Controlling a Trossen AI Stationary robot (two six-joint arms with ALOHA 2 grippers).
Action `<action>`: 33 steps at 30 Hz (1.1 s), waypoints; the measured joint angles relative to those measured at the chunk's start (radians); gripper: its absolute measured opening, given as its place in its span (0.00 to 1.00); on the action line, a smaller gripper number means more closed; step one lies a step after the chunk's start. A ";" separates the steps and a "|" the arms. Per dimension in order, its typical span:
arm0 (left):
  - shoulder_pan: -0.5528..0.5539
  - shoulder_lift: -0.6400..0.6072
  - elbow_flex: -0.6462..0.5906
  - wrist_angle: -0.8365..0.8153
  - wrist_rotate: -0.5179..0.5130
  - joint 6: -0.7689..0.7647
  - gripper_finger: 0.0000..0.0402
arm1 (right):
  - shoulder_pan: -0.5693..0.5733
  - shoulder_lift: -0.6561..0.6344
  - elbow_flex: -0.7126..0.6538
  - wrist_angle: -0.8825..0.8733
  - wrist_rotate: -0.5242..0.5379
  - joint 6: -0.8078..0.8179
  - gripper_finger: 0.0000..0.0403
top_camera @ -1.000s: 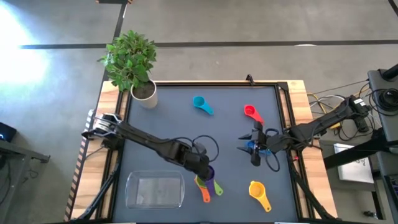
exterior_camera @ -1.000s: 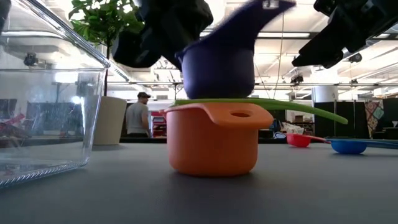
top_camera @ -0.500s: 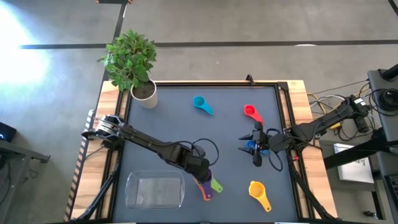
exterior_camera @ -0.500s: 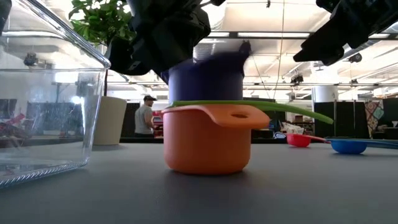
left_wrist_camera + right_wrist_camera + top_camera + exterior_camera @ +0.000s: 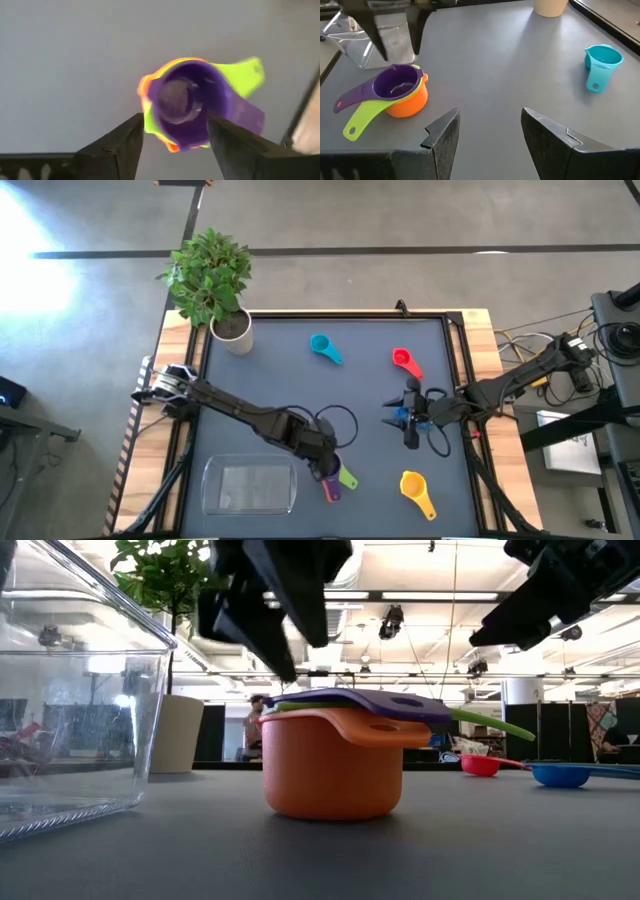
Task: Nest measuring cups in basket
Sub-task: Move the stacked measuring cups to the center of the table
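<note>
1. The left gripper (image 5: 172,135) hovers just above the stacked cups, its fingers apart and clear of them.
2. The purple cup (image 5: 395,83) sits nested in the green cup (image 5: 362,119), inside the orange cup (image 5: 332,768).
3. The basket (image 5: 250,485) lies just beside the stack.
4. The right gripper (image 5: 408,419) hangs spread above the dark blue cup (image 5: 562,775).

Two slim dark jointed robot arms. The left arm (image 5: 240,413) has a silvery base fitting and black looping cable; the right arm (image 5: 500,388) trails black cables too.
</note>
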 joint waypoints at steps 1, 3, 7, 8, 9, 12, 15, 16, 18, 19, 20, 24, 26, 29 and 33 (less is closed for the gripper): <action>-0.005 0.000 0.011 -0.009 0.000 0.047 0.52 | 0.000 0.015 0.000 0.015 -0.001 0.000 0.50; -0.015 0.002 0.037 -0.026 0.001 0.139 0.53 | 0.000 0.048 0.000 0.045 -0.022 -0.001 0.50; -0.042 0.003 0.062 -0.057 -0.010 0.362 0.53 | 0.000 0.126 0.032 0.073 -0.065 -0.024 0.50; -0.049 0.003 0.062 -0.061 -0.014 0.417 0.53 | 0.000 0.145 0.044 0.076 -0.071 -0.023 0.50; -0.057 0.004 0.062 -0.066 -0.018 0.468 0.53 | 0.000 0.168 0.056 0.081 -0.072 -0.019 0.50; -0.081 0.008 0.062 -0.064 -0.038 0.595 0.53 | 0.000 0.238 0.082 0.084 -0.073 0.007 0.50; -0.100 0.015 0.062 -0.064 -0.077 0.675 0.53 | 0.000 0.307 0.105 0.083 -0.082 0.026 0.50; -0.105 0.015 0.061 -0.064 -0.094 0.695 0.53 | 0.000 0.327 0.111 0.084 -0.096 0.030 0.50; -0.112 0.015 0.061 -0.063 -0.119 0.727 0.53 | 0.009 0.364 0.118 0.113 -0.109 0.039 0.49; -0.114 0.015 0.061 -0.061 -0.122 0.738 0.53 | 0.016 0.380 0.119 0.136 -0.113 0.041 0.48; -0.115 0.015 0.061 -0.057 -0.122 0.750 0.53 | 0.024 0.395 0.119 0.163 -0.114 0.042 0.46; -0.120 0.015 0.061 -0.033 -0.123 0.795 0.53 | 0.055 0.441 0.119 0.246 -0.117 0.045 0.32; -0.122 0.015 0.061 -0.019 -0.123 0.828 0.53 | 0.063 0.456 0.119 0.283 -0.126 0.054 0.22; -0.122 0.015 0.061 0.001 -0.123 0.882 0.53 | 0.072 0.475 0.119 0.314 -0.131 0.074 0.09; -0.125 0.015 0.061 0.004 -0.146 0.945 0.53 | 0.078 0.497 0.119 0.320 -0.132 0.114 0.03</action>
